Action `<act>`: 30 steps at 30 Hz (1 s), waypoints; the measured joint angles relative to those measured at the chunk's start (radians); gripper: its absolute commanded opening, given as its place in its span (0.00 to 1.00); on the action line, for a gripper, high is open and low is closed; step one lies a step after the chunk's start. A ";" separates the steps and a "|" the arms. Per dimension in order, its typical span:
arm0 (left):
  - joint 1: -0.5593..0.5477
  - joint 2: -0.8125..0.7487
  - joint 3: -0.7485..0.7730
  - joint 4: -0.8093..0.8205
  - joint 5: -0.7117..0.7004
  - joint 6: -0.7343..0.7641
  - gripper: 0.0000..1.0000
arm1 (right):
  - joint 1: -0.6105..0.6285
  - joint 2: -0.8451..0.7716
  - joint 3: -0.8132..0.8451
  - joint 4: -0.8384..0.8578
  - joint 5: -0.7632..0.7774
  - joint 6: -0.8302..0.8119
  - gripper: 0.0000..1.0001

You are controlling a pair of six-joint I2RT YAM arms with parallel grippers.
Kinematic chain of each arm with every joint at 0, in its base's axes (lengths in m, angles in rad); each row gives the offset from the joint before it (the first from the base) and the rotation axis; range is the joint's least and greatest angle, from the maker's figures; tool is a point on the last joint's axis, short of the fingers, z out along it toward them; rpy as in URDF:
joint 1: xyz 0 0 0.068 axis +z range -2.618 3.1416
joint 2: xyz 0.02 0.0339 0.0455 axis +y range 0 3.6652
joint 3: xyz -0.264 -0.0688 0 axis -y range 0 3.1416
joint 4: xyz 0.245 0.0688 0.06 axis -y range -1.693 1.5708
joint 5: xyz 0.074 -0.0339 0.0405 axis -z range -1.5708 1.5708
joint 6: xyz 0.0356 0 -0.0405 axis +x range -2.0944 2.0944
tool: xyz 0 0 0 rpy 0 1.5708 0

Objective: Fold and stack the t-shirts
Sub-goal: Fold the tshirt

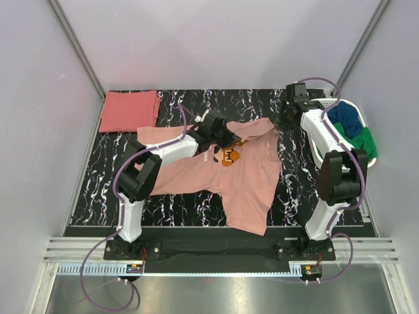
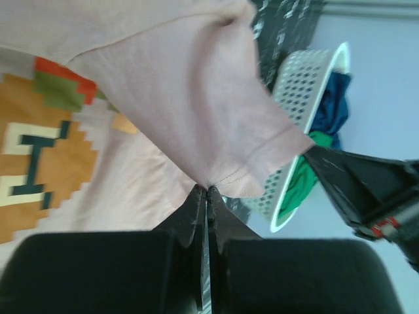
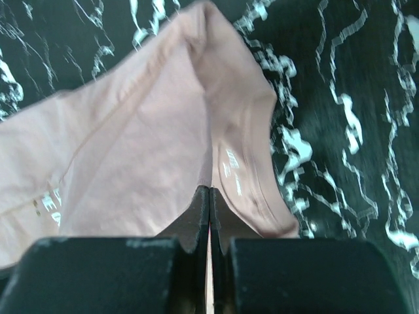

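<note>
My left arm climbs from the lower left of the overhead view to mid-frame, elbow bent, with the forearm crossing over cloth. My left gripper (image 2: pixel 207 191) is pinched tight on a stitched hem of the pale salmon-pink cotton t-shirt (image 1: pixel 245 183) with a blocky orange print, and the fabric tents up to the tips. My right arm rises along the right side and bends in toward the upper right. My right gripper (image 3: pixel 209 190) is clamped on that shirt's edge near its upper right corner.

A white perforated plastic basket (image 2: pixel 298 78) sits at the right edge of the black, white-veined marbled table (image 1: pixel 308 170), just beside my right arm, holding blue cloth (image 1: pixel 345 121) and green cloth (image 1: pixel 363 140). A folded coral-red t-shirt (image 1: pixel 129 111) lies flat in the upper left, well apart from both grippers. The pink shirt is spread print-up across the centre, its lower end reaching the near edge.
</note>
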 measured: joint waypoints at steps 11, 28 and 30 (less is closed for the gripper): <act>0.001 -0.002 -0.109 -0.058 0.070 0.085 0.00 | -0.001 -0.140 -0.265 0.011 0.018 0.037 0.00; 0.156 -0.069 -0.141 -0.272 0.097 0.317 0.52 | -0.026 -0.029 -0.254 0.126 -0.087 -0.021 0.40; 0.240 -0.139 -0.186 -0.312 0.064 0.368 0.52 | -0.038 0.026 -0.195 0.141 -0.110 -0.035 0.40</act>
